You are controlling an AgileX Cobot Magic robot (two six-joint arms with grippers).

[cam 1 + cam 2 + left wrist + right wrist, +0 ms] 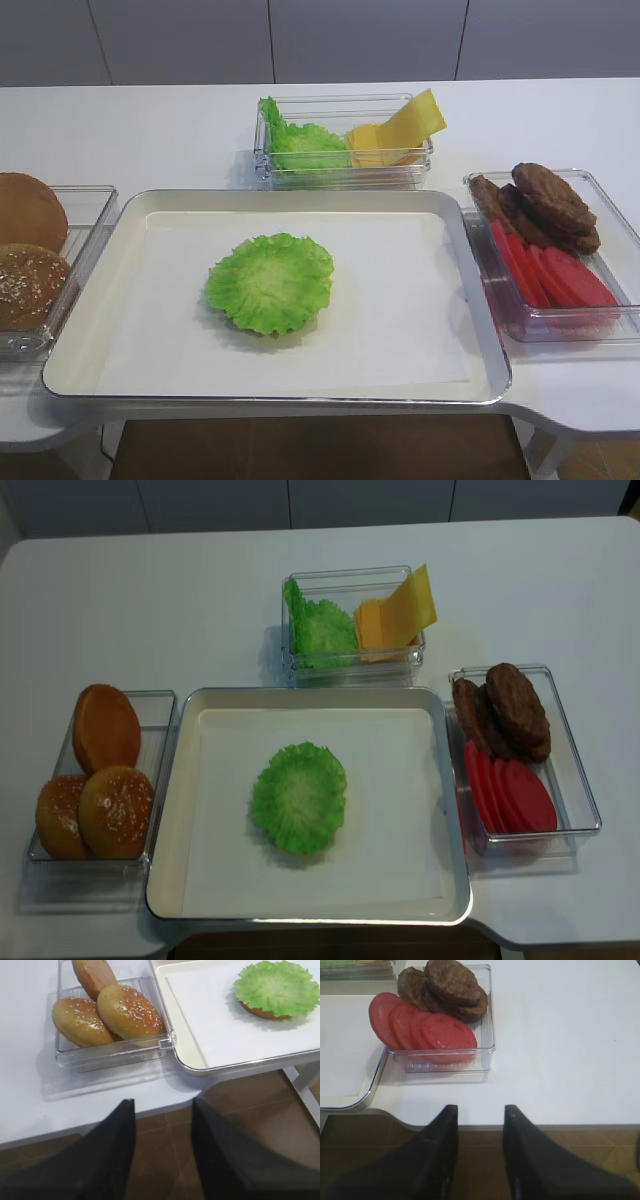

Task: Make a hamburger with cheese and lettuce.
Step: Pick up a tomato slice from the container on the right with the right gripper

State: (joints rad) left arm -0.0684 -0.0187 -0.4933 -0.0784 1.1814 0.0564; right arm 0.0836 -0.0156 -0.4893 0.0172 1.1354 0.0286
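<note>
The hamburger [270, 282] is a ruffled green lettuce leaf lying on a brown bun base, in the middle of the cream tray [140, 215]; it also shows in the realsense view [299, 797] and the left wrist view [276, 987]. Yellow-orange cheese slices [398, 135] and spare lettuce [300, 145] stand in a clear box at the back. My left gripper [163, 1105] is open and empty, hanging over the table's front edge below the bun box. My right gripper [479, 1110] is open and empty at the front edge, short of the patty box. Neither gripper shows in the high views.
A clear box at the left holds two sesame buns [128, 1010] and a plain bun half. A clear box at the right holds dark patties [452, 985] and red tomato slices [427, 1030]. Brown floor shows below the table's front edge [545, 1127].
</note>
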